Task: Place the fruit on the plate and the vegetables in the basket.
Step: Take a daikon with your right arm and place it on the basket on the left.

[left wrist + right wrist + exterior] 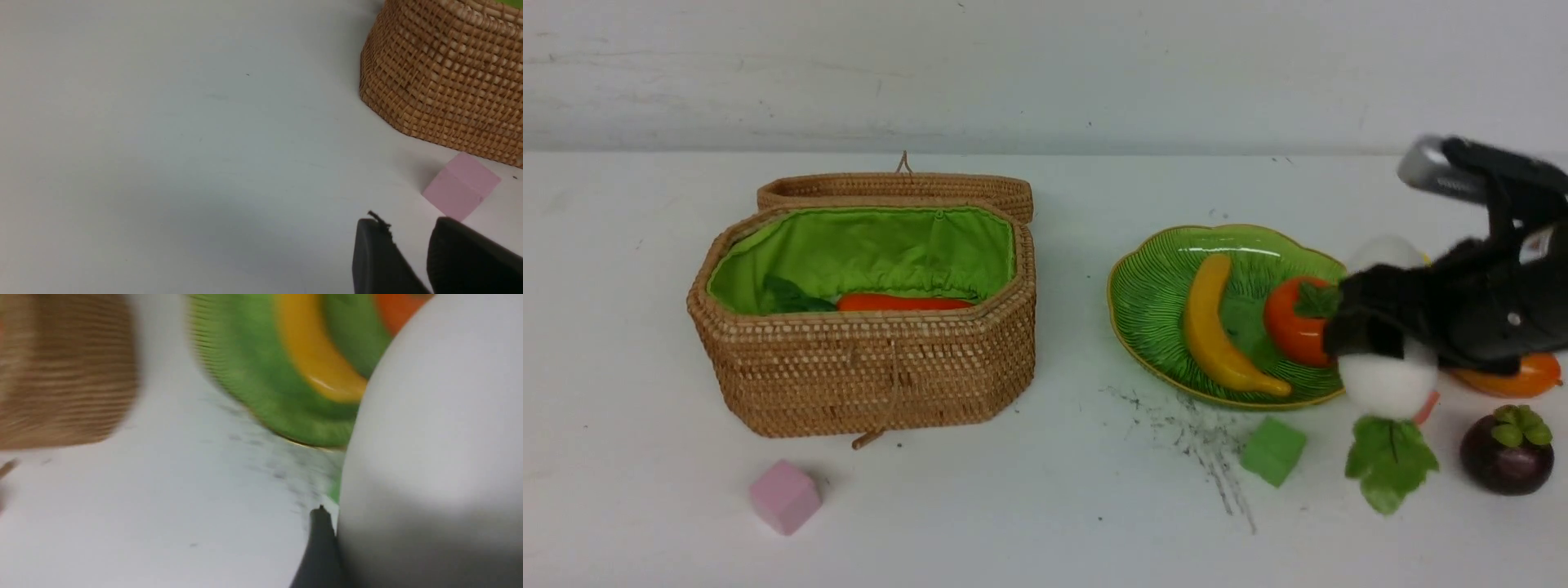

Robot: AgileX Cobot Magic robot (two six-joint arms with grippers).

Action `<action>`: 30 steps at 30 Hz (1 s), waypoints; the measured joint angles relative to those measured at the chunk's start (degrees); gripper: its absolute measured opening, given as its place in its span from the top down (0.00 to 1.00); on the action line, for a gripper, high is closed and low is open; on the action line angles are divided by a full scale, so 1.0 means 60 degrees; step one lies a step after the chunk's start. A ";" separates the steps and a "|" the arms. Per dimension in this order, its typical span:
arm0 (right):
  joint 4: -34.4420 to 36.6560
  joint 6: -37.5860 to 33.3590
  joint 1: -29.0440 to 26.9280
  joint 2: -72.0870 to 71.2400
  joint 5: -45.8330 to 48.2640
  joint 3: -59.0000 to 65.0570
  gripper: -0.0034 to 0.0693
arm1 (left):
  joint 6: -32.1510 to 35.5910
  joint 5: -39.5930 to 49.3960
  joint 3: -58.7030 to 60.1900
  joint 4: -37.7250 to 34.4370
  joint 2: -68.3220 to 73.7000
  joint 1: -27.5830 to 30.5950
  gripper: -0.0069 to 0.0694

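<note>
My right gripper point(1372, 331) is shut on the white radish point(1388, 384) and holds it just right of the plate point(1147, 302), green leaves point(1390, 461) hanging down. In the right wrist view the radish point(433, 457) fills the frame beside one finger point(320, 543). The banana point(1217, 327) and persimmon point(1290, 322) lie on the plate. The mango point(1523, 376) lies behind my gripper and the mangosteen point(1507, 449) stands at the front right. The open basket point(866, 376) holds the carrot-like vegetable point(903, 302); the eggplant is hidden. My left gripper point(408, 224) is narrowly open, empty, near the basket point(445, 77).
A pink cube point(784, 496) lies in front of the basket, also in the left wrist view point(461, 190). A green cube point(1272, 449) lies in front of the plate by dark scuff marks point(1201, 441). The basket lid point(894, 188) leans back behind it.
</note>
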 joint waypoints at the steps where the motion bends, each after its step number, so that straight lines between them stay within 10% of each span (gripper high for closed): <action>1: 0.0299 -0.0674 0.0321 0.0110 0.0198 -0.0545 0.26 | 0.0000 0.0000 0.0000 0.0000 0.0000 0.0000 0.65; 20: 0.1569 -0.3605 0.2649 0.5427 0.1168 -0.8463 0.26 | 0.0000 0.0000 0.0000 0.0000 0.0000 0.0000 0.63; 30: 0.4595 -0.9417 0.3254 0.7890 0.0188 -1.0383 0.26 | 0.0000 0.0000 0.0000 0.0000 0.0000 0.0000 0.62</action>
